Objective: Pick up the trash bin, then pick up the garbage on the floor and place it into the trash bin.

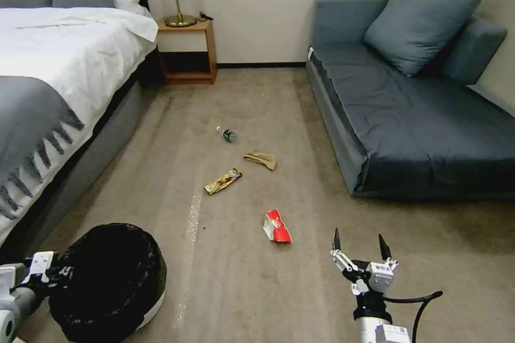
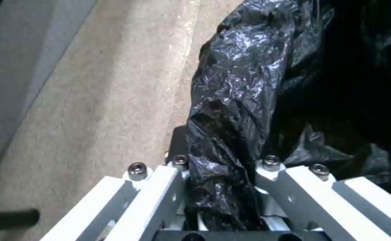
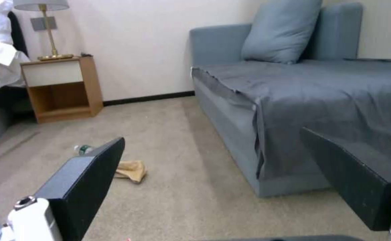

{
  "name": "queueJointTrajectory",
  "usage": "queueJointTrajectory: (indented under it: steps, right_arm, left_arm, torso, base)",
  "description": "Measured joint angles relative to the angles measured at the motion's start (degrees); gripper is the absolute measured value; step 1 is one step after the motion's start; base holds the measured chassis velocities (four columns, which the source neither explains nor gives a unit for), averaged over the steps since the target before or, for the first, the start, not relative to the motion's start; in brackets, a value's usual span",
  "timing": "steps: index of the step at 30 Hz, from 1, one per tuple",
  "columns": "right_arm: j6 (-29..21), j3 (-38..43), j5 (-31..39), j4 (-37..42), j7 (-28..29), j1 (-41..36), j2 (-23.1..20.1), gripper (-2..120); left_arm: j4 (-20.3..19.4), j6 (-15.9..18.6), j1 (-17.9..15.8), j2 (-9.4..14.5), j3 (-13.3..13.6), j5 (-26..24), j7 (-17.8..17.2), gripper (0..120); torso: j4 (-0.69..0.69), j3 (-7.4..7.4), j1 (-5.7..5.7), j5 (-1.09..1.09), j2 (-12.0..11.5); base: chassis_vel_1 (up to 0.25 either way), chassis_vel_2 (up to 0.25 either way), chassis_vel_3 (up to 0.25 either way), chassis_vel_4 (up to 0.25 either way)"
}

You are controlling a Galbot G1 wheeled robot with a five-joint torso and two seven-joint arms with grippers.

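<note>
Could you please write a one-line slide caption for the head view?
Left tool grips the trash bin; right tool open near the red-white packet.

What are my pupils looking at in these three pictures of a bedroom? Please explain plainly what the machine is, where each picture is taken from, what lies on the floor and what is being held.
This is a wheeled robot with two arms ending in grippers. The wide picture comes from its head camera; the other two from cameras on its wrists.

The left gripper is clamped on the rim of the trash bin, pinching its black bag, as the left wrist view shows close up. The right gripper is open and holds nothing.

On the carpet lie four pieces of litter: a red-white snack packet, a gold-brown wrapper, a crumpled paper bag and a small bottle. A bed and a sofa flank them.
</note>
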Motion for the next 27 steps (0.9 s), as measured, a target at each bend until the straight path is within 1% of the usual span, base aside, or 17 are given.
queueJointTrajectory:
  steps: [2, 3, 4, 6, 7, 8, 9, 11, 12, 13, 15, 16, 18, 23, 27]
  right_arm:
    - [0.00, 0.00, 0.04, 0.00, 0.00, 0.04, -0.12, 100]
    - [0.00, 0.00, 0.04, 0.00, 0.00, 0.04, -0.12, 100]
    - [0.00, -0.02, 0.05, -0.02, 0.00, 0.09, -0.16, 100]
    - [0.01, -0.05, 0.10, -0.19, 0.00, 0.22, -0.26, 100]
    - [0.01, -0.09, 0.12, -0.31, 0.00, 0.29, -0.30, 100]
    - [0.01, -0.09, 0.12, -0.31, 0.00, 0.29, -0.30, 100]
    - [0.02, -0.11, 0.16, -0.47, 0.00, 0.35, -0.36, 100]
    - [0.08, -0.16, 0.26, -0.73, -0.02, 0.41, -0.48, 100]
    - [0.08, -0.16, 0.26, -0.73, -0.02, 0.41, -0.48, 100]
    - [0.15, -0.21, 0.35, -0.86, -0.07, 0.43, -0.54, 100]
    - [0.72, -0.57, 0.62, -1.30, -0.72, 0.51, -0.92, 100]
    - [0.72, -0.57, 0.62, -1.30, -0.72, 0.51, -0.92, 100]
    - [1.50, -1.35, 0.83, -1.71, -1.73, 0.56, -1.48, 100]
    - [2.78, -2.71, 0.15, -2.06, -3.80, 0.39, -2.74, 100]
    - [3.79, -3.78, -0.83, -2.73, -4.66, -0.03, -4.06, 100]
  left_arm:
    - [-3.24, 1.73, 0.18, -0.89, -1.20, -2.54, -3.40, 7]
    - [-3.24, 1.73, 0.18, -0.89, -1.20, -2.54, -3.40, 7]
    - [-4.86, 2.21, 0.23, -1.24, -2.00, -3.36, -4.84, 3]
    - [-7.90, 2.95, 0.55, -1.86, -3.58, -4.67, -6.80, 3]
    - [-9.52, 3.31, 0.84, -2.20, -4.31, -5.28, -7.45, 3]
    - [-9.52, 3.31, 0.84, -2.20, -4.31, -5.28, -7.45, 3]
    - [-10.80, 3.47, 1.13, -2.47, -4.97, -5.48, -7.81, 3]
    - [-12.41, 3.42, 1.52, -2.75, -5.98, -4.66, -8.40, 3]
    - [-12.41, 3.42, 1.52, -2.75, -5.98, -4.66, -8.40, 3]
    - [-13.15, 3.24, 1.78, -2.90, -6.45, -3.78, -8.64, 3]
    - [-14.95, 2.77, 2.53, -3.46, -7.16, -1.82, -9.18, 3]
    - [-14.95, 2.77, 2.53, -3.46, -7.16, -1.82, -9.18, 3]
    - [-16.30, 2.22, 2.86, -3.88, -7.70, -0.22, -9.83, 3]
    - [-17.09, 1.40, 3.33, -4.43, -7.69, 2.97, -10.18, 3]
    - [-17.80, 0.89, 3.61, -5.40, -7.30, 4.30, -10.27, 3]
  torso:
    - [0.00, 0.00, 0.00, -0.02, -0.01]
    - [0.00, 0.00, 0.00, -0.02, -0.01]
    - [-0.03, 0.00, 0.00, 0.00, -0.01]
    - [-0.01, 0.00, 0.00, 0.09, 0.00]
    - [0.00, 0.00, 0.00, 0.07, 0.00]
    - [0.00, 0.00, 0.00, 0.07, 0.00]
    - [0.00, 0.00, 0.00, 0.04, 0.00]
    - [-0.01, 0.00, 0.00, 0.07, -0.01]
    - [-0.01, 0.00, 0.00, 0.07, -0.01]
    - [-0.01, 0.00, 0.00, 0.10, -0.01]
    - [0.01, 0.00, 0.00, 0.05, 0.00]
    - [0.01, 0.00, 0.00, 0.05, 0.00]
    - [0.00, 0.00, 0.00, 0.09, 0.00]
    - [0.01, 0.00, 0.00, 0.06, -0.01]
    - [0.01, 0.00, 0.00, 0.06, -0.01]
  base:
    - [0.000, 0.000, 0.000, 0.000]
    - [0.000, 0.000, 0.000, 0.000]
    - [0.000, 0.000, 0.000, 0.000]
    - [0.000, 0.000, 0.000, 0.000]
    - [0.000, 0.000, 0.000, 0.000]
    - [0.000, 0.000, 0.000, 0.000]
    - [0.000, 0.000, 0.000, 0.000]
    - [0.000, 0.000, 0.000, 0.000]
    - [0.000, 0.000, 0.000, 0.000]
    - [0.000, 0.000, 0.000, 0.000]
    - [0.000, 0.000, 0.000, 0.000]
    - [0.000, 0.000, 0.000, 0.000]
    - [0.000, 0.000, 0.000, 0.000]
    - [0.000, 0.000, 0.000, 0.000]
    - [0.000, 0.000, 0.000, 0.000]
